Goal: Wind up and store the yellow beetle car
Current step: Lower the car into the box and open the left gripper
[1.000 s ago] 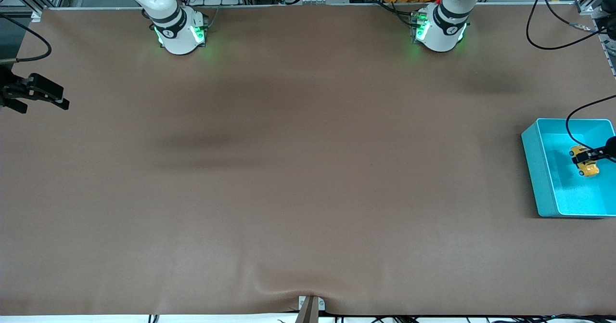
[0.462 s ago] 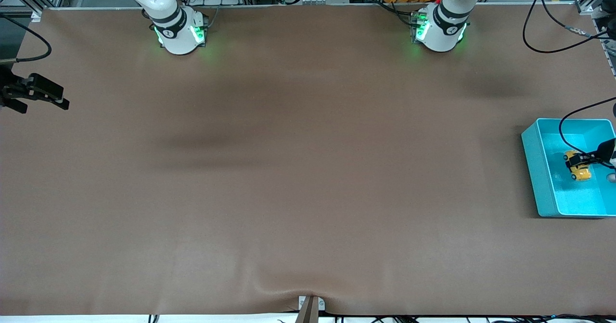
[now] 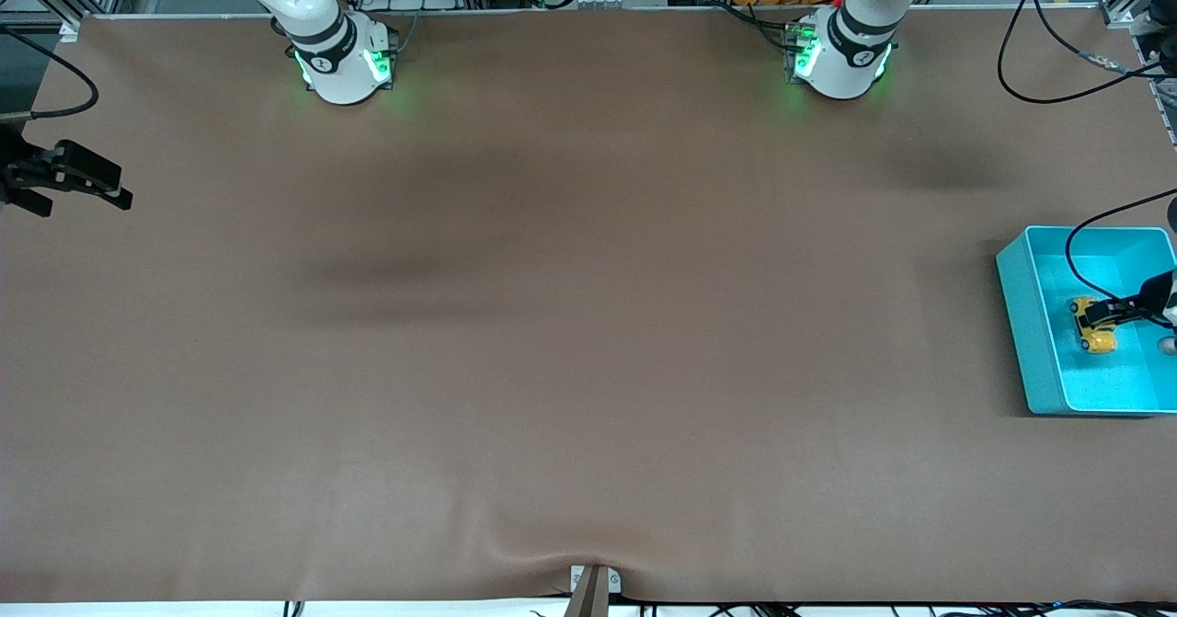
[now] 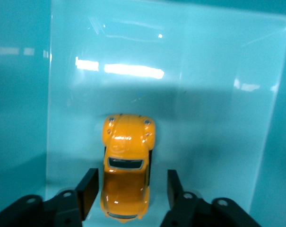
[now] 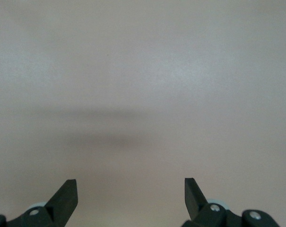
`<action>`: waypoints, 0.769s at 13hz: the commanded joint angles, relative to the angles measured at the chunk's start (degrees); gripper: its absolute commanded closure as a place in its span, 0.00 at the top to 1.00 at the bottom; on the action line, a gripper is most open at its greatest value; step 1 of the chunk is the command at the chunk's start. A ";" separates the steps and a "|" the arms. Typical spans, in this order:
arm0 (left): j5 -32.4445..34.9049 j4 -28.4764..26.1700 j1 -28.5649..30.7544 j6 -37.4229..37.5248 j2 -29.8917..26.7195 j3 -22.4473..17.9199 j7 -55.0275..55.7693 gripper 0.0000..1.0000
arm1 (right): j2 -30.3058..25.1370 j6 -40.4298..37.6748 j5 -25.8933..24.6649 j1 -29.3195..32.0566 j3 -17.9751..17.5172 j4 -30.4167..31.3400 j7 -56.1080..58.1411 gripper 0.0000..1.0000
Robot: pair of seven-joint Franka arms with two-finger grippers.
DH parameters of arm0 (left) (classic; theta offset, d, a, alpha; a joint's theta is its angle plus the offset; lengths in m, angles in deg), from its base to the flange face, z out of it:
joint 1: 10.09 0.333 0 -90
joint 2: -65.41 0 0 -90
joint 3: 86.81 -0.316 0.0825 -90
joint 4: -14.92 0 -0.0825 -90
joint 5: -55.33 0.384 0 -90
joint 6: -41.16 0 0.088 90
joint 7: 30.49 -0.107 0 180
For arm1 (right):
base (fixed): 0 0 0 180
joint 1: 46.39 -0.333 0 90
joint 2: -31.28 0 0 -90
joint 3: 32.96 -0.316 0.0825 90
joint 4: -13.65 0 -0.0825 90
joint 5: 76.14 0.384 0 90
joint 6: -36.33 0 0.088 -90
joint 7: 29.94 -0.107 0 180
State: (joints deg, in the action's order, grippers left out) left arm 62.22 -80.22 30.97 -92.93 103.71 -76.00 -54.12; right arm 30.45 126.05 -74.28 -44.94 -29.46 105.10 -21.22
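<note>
The tiny yellow beetle-shaped toy car (image 4: 126, 165) sits in the turquoise plastic bin (image 3: 1021, 323) at the table's (image 3: 552, 323) left-arm edge, stored between the left end effector's (image 4: 128, 194) spread fingers, while the right end effector (image 3: 78, 185), also spread, waits at the right-arm edge.

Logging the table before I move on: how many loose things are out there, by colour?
Yellow: 1, the yellow beetle car, in the bin between the left gripper and its open jaws.
Turquoise: 1, the bin at the left arm's end of the table.
Total: 2.
</note>
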 commanded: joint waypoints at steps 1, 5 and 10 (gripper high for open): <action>1.46 -1.09 -0.01 2.68 -6.02 1.74 0.08 1.00 | 0.12 -0.07 -0.55 0.57 -0.43 -0.05 0.34 1.00; 1.20 -1.01 -0.01 8.04 -13.31 7.19 2.18 1.00 | 0.47 0.20 -0.55 0.65 -0.43 -0.05 0.34 1.00; 1.55 -1.01 -0.10 16.40 -20.53 14.39 15.68 1.00 | 0.47 0.02 -0.55 0.74 -0.43 -0.13 0.34 1.00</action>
State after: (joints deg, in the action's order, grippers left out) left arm 62.22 -79.78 30.56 -78.63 86.17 -64.44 -44.54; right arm 30.81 126.06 -74.28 -44.92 -29.44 105.12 -21.22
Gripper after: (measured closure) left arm 0.000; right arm 0.000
